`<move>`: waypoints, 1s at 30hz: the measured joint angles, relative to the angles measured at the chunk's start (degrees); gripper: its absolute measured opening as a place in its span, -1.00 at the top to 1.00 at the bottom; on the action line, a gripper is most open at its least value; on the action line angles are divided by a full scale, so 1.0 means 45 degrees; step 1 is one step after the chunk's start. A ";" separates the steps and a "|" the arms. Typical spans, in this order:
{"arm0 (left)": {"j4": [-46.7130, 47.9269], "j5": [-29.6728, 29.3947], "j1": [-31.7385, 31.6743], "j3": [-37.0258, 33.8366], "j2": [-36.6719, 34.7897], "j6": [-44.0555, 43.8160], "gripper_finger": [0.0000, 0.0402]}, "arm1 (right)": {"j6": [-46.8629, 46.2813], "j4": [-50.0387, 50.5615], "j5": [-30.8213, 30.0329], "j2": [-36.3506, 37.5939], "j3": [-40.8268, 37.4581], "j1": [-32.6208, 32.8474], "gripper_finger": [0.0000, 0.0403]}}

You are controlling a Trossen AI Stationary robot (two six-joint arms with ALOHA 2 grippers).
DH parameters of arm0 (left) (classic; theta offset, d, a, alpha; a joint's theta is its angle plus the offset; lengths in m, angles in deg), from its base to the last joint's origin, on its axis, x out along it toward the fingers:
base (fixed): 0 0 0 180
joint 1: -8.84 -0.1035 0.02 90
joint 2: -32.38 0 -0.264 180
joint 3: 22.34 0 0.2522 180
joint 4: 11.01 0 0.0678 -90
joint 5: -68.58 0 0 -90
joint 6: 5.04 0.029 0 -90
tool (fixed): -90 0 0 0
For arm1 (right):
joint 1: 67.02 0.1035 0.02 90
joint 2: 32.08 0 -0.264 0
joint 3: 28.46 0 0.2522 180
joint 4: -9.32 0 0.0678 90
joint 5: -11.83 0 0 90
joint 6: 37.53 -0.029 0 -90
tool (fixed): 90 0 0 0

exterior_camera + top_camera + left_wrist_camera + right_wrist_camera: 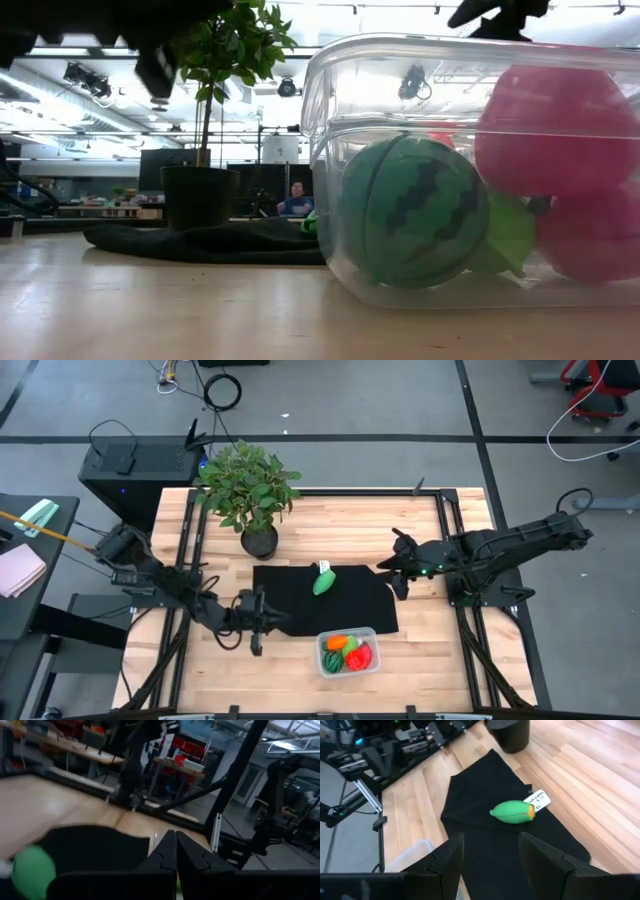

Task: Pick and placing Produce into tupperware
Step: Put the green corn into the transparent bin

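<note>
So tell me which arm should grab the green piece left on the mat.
Right, probably. The right gripper is open and faces the green produce on the black mat. The left gripper is shut, at the mat's other edge.

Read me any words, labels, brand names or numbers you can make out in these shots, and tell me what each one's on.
None can be read.
White tag beside the green toy vegetable on the black mat: dark printed marks, too small to read.
Tupperware and plant pot: no lettering visible.
</note>
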 joint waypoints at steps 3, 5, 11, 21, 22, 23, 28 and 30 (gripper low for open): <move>-0.0171 0.0020 0.0080 -0.0545 -0.0169 -0.0721 0.98 | 0.0160 -0.0421 0.0379 -0.0630 0.0000 -0.0346 0.02; -0.0271 0.0061 0.0219 -0.0736 -0.0342 -0.0825 0.98 | 0.0359 -0.0802 0.0839 -0.1194 0.0000 -0.0799 0.02; -0.0251 0.0063 0.0738 -0.1248 -0.1192 -0.0275 0.98 | 0.0834 -0.3328 0.3747 -0.3211 0.0000 -0.2774 0.02; -0.0090 0.0163 0.0899 -0.1800 -0.2526 0.0424 0.97 | 0.3864 -0.4294 0.6039 -0.4961 0.0871 -0.4585 0.02; -0.0086 0.0163 0.0899 -0.1827 -0.2622 0.0446 0.96 | 0.4142 -0.4180 0.6266 -0.5139 0.0978 -0.4772 0.02; -0.0076 0.0164 0.0893 -0.1844 -0.2707 0.0466 0.95 | 0.4483 -0.3975 0.6487 -0.5380 0.1117 -0.4968 0.02; -0.0076 0.0163 0.0884 -0.1843 -0.3004 0.0391 0.98 | 0.6243 -0.3553 0.7839 -0.7005 0.2139 -0.5821 -0.02; -0.0116 0.0163 0.0884 -0.1839 -0.3057 0.0241 0.98 | 0.7167 -0.3326 0.8331 -0.7602 0.2691 -0.5969 -0.03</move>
